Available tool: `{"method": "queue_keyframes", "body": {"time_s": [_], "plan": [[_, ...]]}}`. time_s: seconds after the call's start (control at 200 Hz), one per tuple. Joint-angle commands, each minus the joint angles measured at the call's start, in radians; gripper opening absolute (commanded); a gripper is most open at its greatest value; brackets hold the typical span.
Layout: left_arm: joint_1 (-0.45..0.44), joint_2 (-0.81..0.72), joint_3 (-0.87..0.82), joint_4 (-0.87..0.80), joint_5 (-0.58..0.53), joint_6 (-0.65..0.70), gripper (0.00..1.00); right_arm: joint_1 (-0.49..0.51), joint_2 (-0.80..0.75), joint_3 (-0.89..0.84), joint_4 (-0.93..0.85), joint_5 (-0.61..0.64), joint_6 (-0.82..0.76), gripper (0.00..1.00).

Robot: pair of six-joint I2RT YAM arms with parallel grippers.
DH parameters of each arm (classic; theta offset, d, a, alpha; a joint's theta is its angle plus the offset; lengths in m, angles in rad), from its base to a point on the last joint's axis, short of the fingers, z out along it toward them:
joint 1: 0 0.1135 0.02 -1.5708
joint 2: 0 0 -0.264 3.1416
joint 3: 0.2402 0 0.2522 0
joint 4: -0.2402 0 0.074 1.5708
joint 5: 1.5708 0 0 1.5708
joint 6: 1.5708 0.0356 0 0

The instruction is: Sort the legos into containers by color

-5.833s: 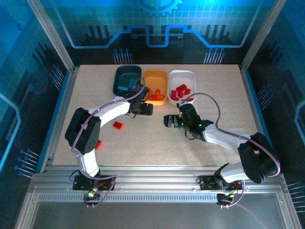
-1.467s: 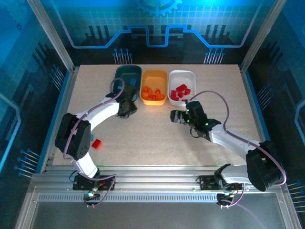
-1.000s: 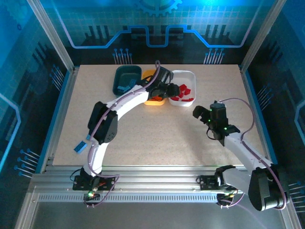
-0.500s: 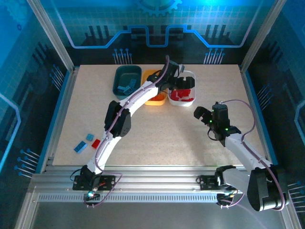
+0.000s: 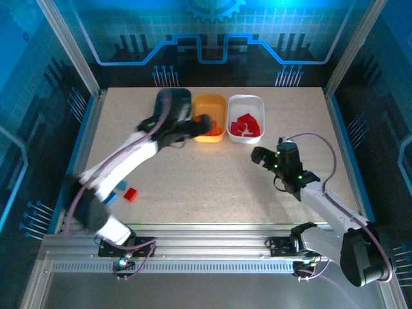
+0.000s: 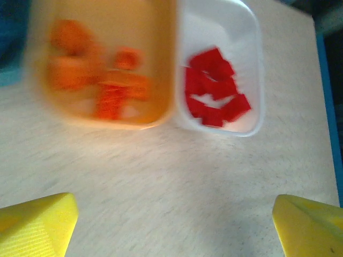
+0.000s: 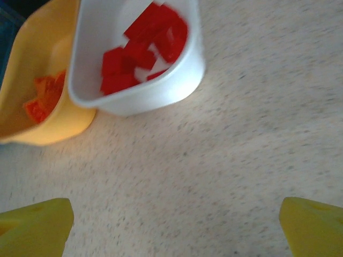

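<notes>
The left gripper (image 6: 171, 227) is open: its jaws stand wide apart with only bare table (image 5: 225, 193) between them. It hangs just in front of the trays, by the near edge of the yellow-orange one, and its arm is motion-blurred in the overhead view. The right gripper (image 7: 174, 222) is just as wide open and empty, and it sits over the table right of centre, a little nearer than the trays and facing them.

Closest to the arm bases, at the near left of the table, lies a loose red brick (image 5: 131, 194). Blue bricks (image 5: 120, 186) sit just beside it, partly behind the smeared left arm.

The three containers stand in a row along the far side, long sides together. On the right, the white tray (image 6: 257, 80) holds a cluster of red bricks (image 6: 214, 88) gathered toward its near half, some overlapping. Touching its left wall is the yellow-orange tray (image 6: 169, 64), which holds orange bricks (image 6: 102, 80) spread across its floor; they are too blurred to count. Left of that stands the dark teal tray (image 5: 182, 96). The left arm crosses it, so what lies inside cannot be made out.
</notes>
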Motion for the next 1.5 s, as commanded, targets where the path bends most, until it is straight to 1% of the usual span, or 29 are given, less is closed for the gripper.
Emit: {"method": "queue_keyframes", "body": {"time_s": [0.0, 0.095, 0.155, 0.195, 0.25, 0.29, 0.34, 0.37, 0.53, 0.635, 0.765, 0.89, 1.131, 1.276, 1.331, 1.496], "plan": [[0.184, -0.21, -0.297, -0.207, -0.074, -0.269, 0.94, 0.051, 0.036, 0.039, 0.02, 0.048, -0.041, 1.0], [0.389, -0.39, -0.493, -0.286, 0.003, -0.295, 0.94, 0.062, 0.061, 0.046, 0.028, 0.026, -0.034, 1.0], [0.489, -0.465, -0.575, -0.308, 0.049, -0.31, 0.93, 0.07, 0.068, 0.048, 0.032, 0.017, -0.033, 1.0], [0.527, -0.49, -0.612, -0.304, 0.076, -0.327, 0.93, 0.075, 0.071, 0.049, 0.036, 0.013, -0.033, 1.0], [0.55, -0.497, -0.645, -0.298, 0.068, -0.361, 0.94, 0.082, 0.074, 0.049, 0.04, 0.012, -0.036, 1.0], [0.571, -0.481, -0.661, -0.292, 0.07, -0.383, 0.95, 0.086, 0.078, 0.051, 0.042, 0.014, -0.037, 1.0], [0.596, -0.442, -0.668, -0.266, 0.113, -0.39, 0.96, 0.089, 0.081, 0.052, 0.039, 0.017, -0.041, 1.0], [0.599, -0.41, -0.663, -0.254, 0.125, -0.387, 0.97, 0.089, 0.08, 0.053, 0.036, 0.021, -0.042, 1.0], [0.619, -0.219, -0.614, -0.228, 0.09, -0.328, 0.97, 0.089, 0.075, 0.054, 0.031, 0.025, -0.048, 1.0], [0.633, -0.155, -0.625, -0.188, 0.1, -0.318, 0.96, 0.088, 0.074, 0.056, 0.028, 0.025, -0.05, 1.0], [0.636, -0.145, -0.672, -0.117, 0.068, -0.327, 0.92, 0.089, 0.071, 0.057, 0.026, 0.028, -0.051, 1.0], [0.638, -0.128, -0.682, -0.107, 0.043, -0.309, 0.89, 0.089, 0.075, 0.059, 0.025, 0.03, -0.051, 1.0], [0.646, -0.104, -0.671, -0.099, 0.058, -0.251, 0.89, 0.089, 0.083, 0.061, 0.025, 0.027, -0.051, 1.0], [0.646, -0.083, -0.683, -0.106, 0.056, -0.254, 0.87, 0.089, 0.088, 0.065, 0.019, 0.028, -0.053, 1.0], [0.646, -0.084, -0.705, -0.089, 0.053, -0.275, 0.85, 0.089, 0.084, 0.064, 0.019, 0.028, -0.052, 1.0], [0.648, -0.086, -0.738, -0.044, 0.028, -0.3, 0.73, 0.089, 0.077, 0.063, 0.018, 0.028, -0.052, 1.0]]}}
